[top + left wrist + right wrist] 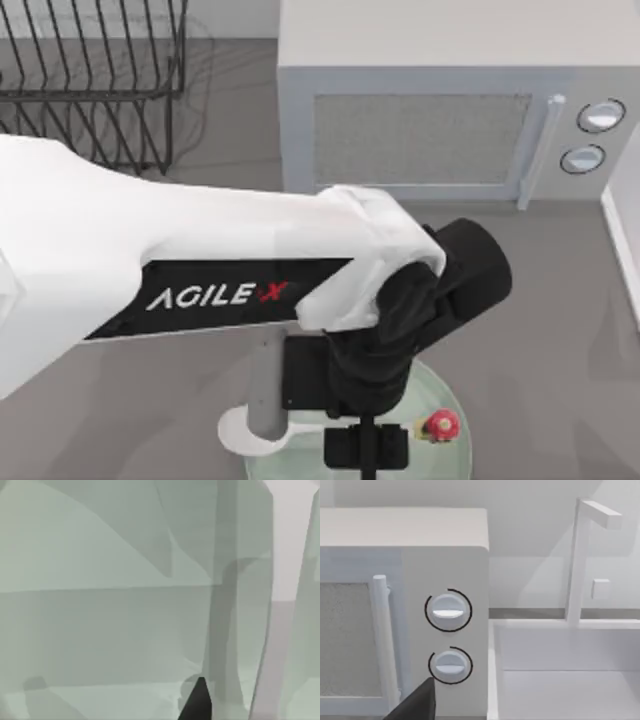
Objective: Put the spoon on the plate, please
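Note:
The pale mint-green plate point(445, 392) lies at the table's front edge, mostly covered by my left arm. The white spoon point(250, 432) lies across it: its rounded bowl sticks out past the plate's left rim, and its red-pink and yellow ornament point(438, 425) sits over the plate's right part. My left gripper point(365, 447) is directly over the middle of the spoon's handle and hides it. The left wrist view shows glossy pale green plate surface point(100, 630) very close up. My right gripper point(414, 704) is parked, facing the microwave's knobs.
A white microwave point(420, 140) stands at the back, with its handle point(540, 150) and two knobs point(600, 116) on the right. A black wire dish rack point(90, 70) is at the back left. A white sink point(570, 680) with a tap point(577, 560) adjoins the microwave.

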